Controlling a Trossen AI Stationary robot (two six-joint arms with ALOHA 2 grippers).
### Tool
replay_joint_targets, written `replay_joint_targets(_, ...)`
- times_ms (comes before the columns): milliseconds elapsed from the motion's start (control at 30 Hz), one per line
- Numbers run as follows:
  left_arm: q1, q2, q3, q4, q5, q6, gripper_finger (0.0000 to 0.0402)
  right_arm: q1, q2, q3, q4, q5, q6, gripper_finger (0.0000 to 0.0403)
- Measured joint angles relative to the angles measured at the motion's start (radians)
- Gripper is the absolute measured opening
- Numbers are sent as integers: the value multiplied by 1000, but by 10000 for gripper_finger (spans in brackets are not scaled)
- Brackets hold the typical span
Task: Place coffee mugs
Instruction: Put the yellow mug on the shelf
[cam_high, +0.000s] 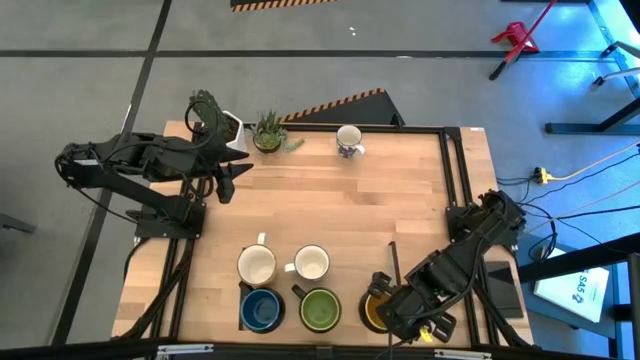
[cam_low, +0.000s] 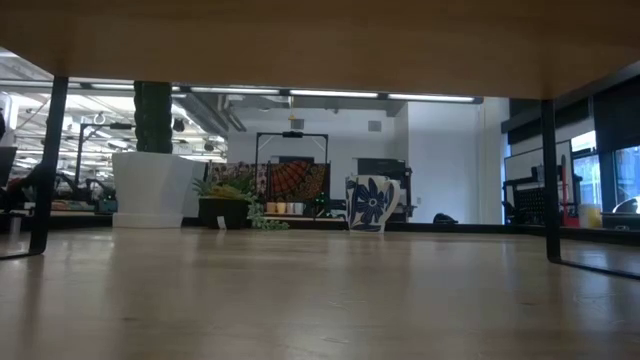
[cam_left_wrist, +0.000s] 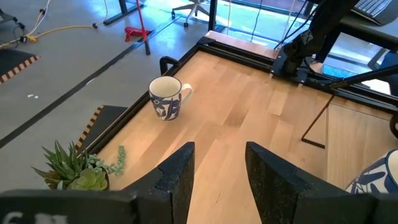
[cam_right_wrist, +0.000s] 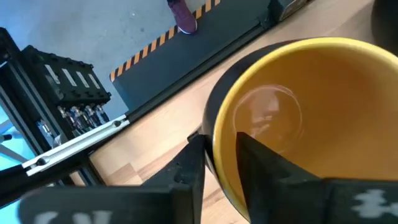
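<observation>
Near the table's near edge, a blue mug (cam_high: 262, 310) and a green mug (cam_high: 320, 310) stand in a row, with two cream-white mugs (cam_high: 257, 265) (cam_high: 312, 263) behind them. My right gripper (cam_high: 381, 297) is slightly open over the orange-yellow mug (cam_high: 372, 314), right of the green one. The white mug with a blue pattern (cam_high: 349, 141) (cam_left_wrist: 166, 98) (cam_low: 372, 204) stands alone at the far edge. My left gripper (cam_high: 228, 178) (cam_left_wrist: 217, 180) hovers open near the far left corner, beside the plants. My right gripper (cam_right_wrist: 217, 146) is lined up with the orange-yellow mug's wall, above the rim (cam_right_wrist: 216, 121), one finger (cam_right_wrist: 267, 171) over the inside of the cup and one (cam_right_wrist: 186, 168) over the outside. The fingers slant down from above and from the table's right. The mug is upright. The arm hides its base.
A small pot with a spiky green plant (cam_high: 268, 132) (cam_left_wrist: 74, 169) and a white pot with a cactus (cam_high: 215, 120) (cam_low: 150, 190) stand at the far left. A dark metal frame (cam_high: 455, 190) edges the table's right side. Bare wood lies between the mug row and the far edge.
</observation>
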Motion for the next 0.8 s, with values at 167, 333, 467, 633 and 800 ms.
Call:
replay_joint_targets(167, 0, 0, 0, 0, 0, 0, 137, -26, 0, 0, 22, 3, 2, 103)
replay_joint_targets(333, 0, 0, 0, 0, 0, 1, 137, -62, 0, 0, 26, 0, 2, 119)
replay_joint_targets(467, 0, 0, 0, -4, 0, 1, 137, -74, 0, 0, 26, -7, 13, 119)
replay_joint_targets(633, 0, 0, 0, -19, 0, 1, 137, -71, 0, 0, 24, -7, 22, 121)
replay_joint_targets(800, 0, 0, 0, -21, 0, 1, 137, -71, -3, 25, 20, -4, 56, 121)
